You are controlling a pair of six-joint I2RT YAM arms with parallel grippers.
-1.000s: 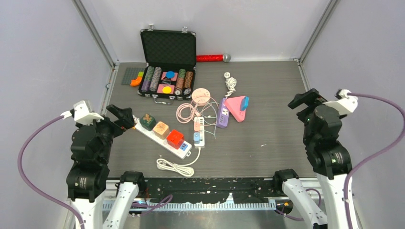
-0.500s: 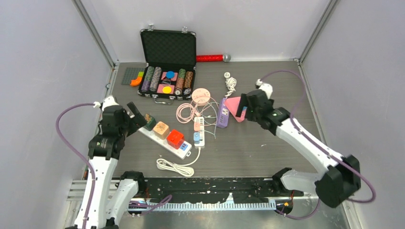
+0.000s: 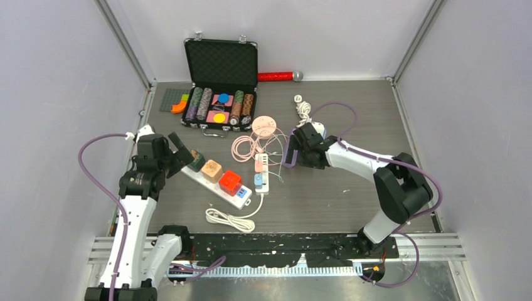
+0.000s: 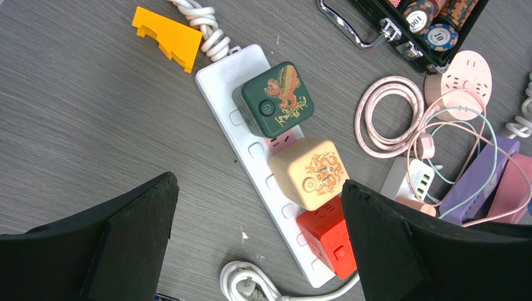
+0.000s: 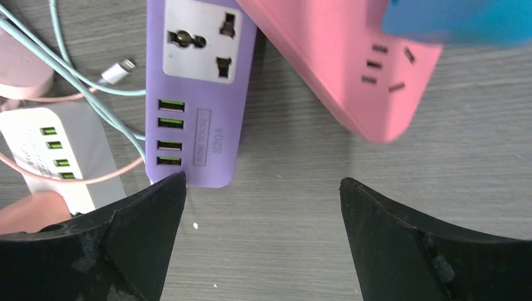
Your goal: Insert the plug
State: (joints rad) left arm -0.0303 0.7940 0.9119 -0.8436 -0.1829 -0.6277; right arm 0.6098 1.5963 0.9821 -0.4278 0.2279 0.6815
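A white power strip (image 4: pixel 219 88) lies diagonally at the left and carries a green cube (image 4: pixel 276 99), a beige cube (image 4: pixel 308 174) and a red cube (image 4: pixel 329 241). Its coiled cord (image 3: pixel 229 219) lies in front. A white plug with a bundled cord (image 3: pixel 302 106) lies at the back. My left gripper (image 4: pixel 258 180) is open and empty above the strip (image 3: pixel 194 175). My right gripper (image 5: pixel 263 180) is open and empty, just in front of a purple socket bar (image 5: pixel 201 94) and a pink triangular socket block (image 5: pixel 339 69).
An open black chip case (image 3: pixel 221 81) stands at the back left. A pink cable coil (image 4: pixel 386 116), a round pink socket (image 4: pixel 464 78), a white USB charger (image 5: pixel 56 147) and loose thin leads lie mid-table. An orange piece (image 4: pixel 166 37) lies by the strip's far end.
My right arm has swung from the right side to the middle and now reaches low over the purple bar. My left arm came forward over the white strip and moved down.
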